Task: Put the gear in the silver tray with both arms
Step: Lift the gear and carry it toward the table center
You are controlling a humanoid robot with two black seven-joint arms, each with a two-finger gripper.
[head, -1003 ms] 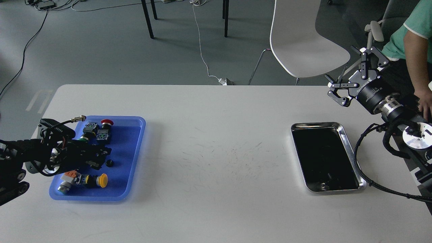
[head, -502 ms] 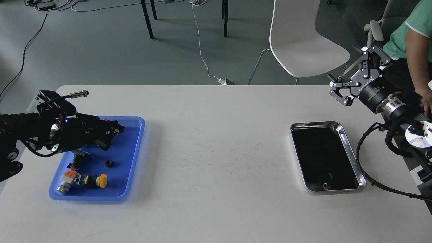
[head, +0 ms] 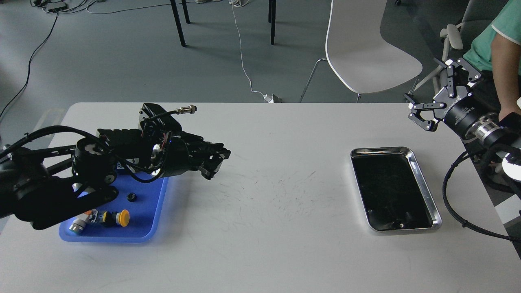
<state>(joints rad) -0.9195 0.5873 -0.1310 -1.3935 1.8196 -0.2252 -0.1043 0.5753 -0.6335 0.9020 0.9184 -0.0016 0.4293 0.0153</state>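
The silver tray (head: 381, 149) lies on the right side of the white table, and its dark bottom looks empty apart from small glints. My left gripper (head: 217, 162) hovers over the table just right of the blue tray (head: 154, 207), pointing right. Its dark fingers cannot be told apart, and I cannot tell whether it holds anything. A small black ring-shaped part (head: 131, 197) lies in the blue tray. My right gripper (head: 424, 83) is open and empty, raised beyond the table's far right corner, above and right of the silver tray.
A yellow push-button part (head: 116, 218) lies at the front of the blue tray; my left arm hides the tray's far half. A white chair (head: 362, 53) stands behind the table. A person in a green shirt (head: 498, 44) sits at the right edge.
My left gripper has risen out of the blue tray and swung right, over the table past the tray's right rim. My right gripper has drifted slightly right and down, still open.
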